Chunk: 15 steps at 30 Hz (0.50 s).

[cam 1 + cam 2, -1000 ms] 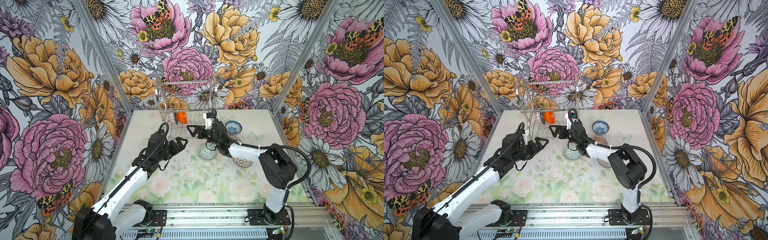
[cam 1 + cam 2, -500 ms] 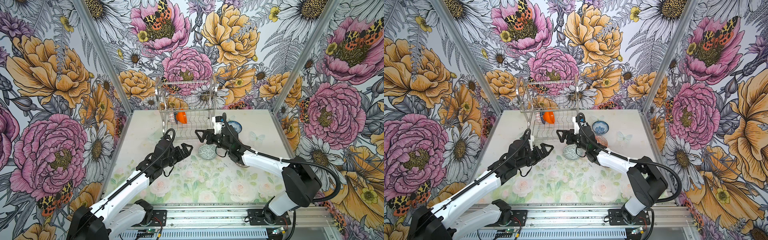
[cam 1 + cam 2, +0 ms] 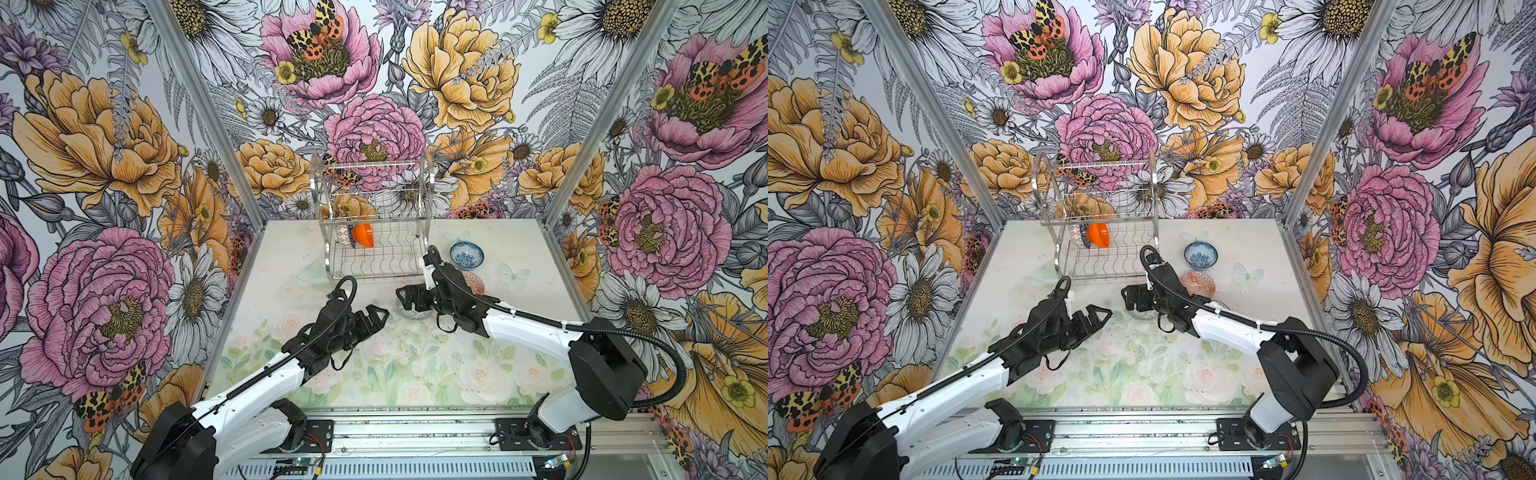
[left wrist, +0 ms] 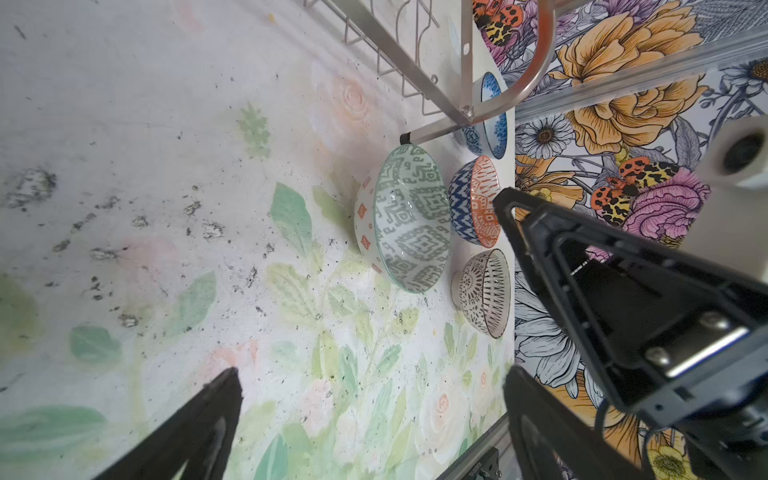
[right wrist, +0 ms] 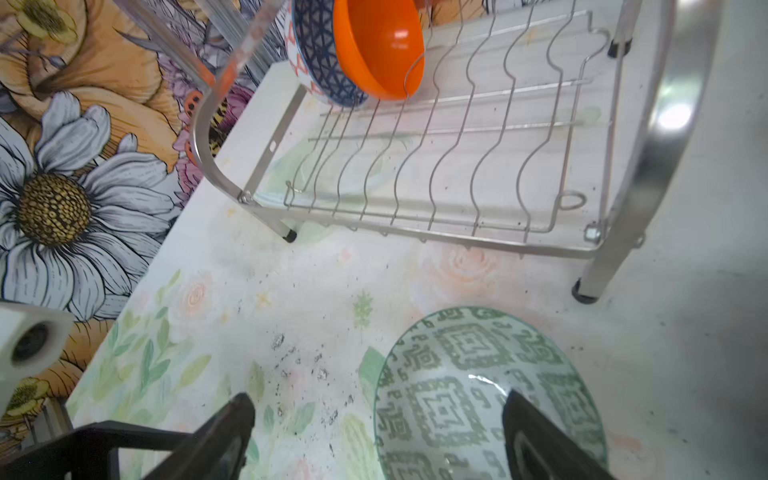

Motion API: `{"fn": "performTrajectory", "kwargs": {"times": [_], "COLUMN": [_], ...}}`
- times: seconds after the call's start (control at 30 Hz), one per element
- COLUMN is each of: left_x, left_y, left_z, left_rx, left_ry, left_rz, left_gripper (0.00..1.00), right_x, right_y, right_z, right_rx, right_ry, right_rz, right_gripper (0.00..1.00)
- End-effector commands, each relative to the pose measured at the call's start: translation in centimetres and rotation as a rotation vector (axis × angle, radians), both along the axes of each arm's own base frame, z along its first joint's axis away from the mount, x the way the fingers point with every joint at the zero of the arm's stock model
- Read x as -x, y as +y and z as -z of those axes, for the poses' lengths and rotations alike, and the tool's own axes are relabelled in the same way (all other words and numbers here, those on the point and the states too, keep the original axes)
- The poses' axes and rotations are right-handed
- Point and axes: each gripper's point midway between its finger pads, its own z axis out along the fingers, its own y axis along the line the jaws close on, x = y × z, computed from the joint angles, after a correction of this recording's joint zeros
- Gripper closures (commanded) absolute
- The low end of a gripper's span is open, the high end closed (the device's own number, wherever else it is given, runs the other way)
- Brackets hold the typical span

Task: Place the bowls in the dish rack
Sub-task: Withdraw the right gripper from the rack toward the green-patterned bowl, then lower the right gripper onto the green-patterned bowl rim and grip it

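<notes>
Tabletop (image 3: pixel 415 374): pale floral-print surface lying beneath the left gripper (image 3: pixel 376 318) and the right gripper (image 3: pixel 409 299), with dark specks (image 5: pixel 291 365) scattered just ahead of the right gripper. A faint butterfly print (image 3: pixel 514 274) marks the surface to the right of the right gripper in both top views, well apart from it. Walls (image 3: pixel 104 145) printed with large pink, orange and white flowers, joined by aluminium corner posts (image 3: pixel 208 112), enclose the space beyond and beside both grippers, and a metal rail (image 3: pixel 415 428) runs well behind them.
</notes>
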Motion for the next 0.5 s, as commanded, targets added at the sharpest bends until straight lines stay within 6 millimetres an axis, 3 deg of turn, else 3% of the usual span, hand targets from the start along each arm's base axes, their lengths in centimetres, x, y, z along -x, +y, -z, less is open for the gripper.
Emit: {"fn": "performTrajectory", "kwargs": {"times": [0.0,0.17,0.23,0.47], "left_x": [-0.3,0.3,0.5,0.7], "left_y": [-0.3,-0.3,-0.2,0.8], "left_z": [-0.9,0.0,0.2,0.7], "left_rx": [0.047,0.057,0.064,0.085], "left_ry": [-0.036,-0.009,-0.009,-0.002], "left_rz": [-0.014,0.009,0.008,-0.009], "left_gripper": [0.01,0.01,0.01,0.01], "right_x": [0.4,0.2,0.8,-0.1], "right_y": [0.3,1.2,2.4,3.2], "right_z": [2.3,4.0,4.6,5.8], "right_rx": [0.088,0.158,0.183,0.245], "right_ry": [0.030,0.042,0.044,0.054], "right_rz": [0.001,0.004,-0.028,-0.029], "right_gripper": [0.10,0.16,0.17,0.21]}}
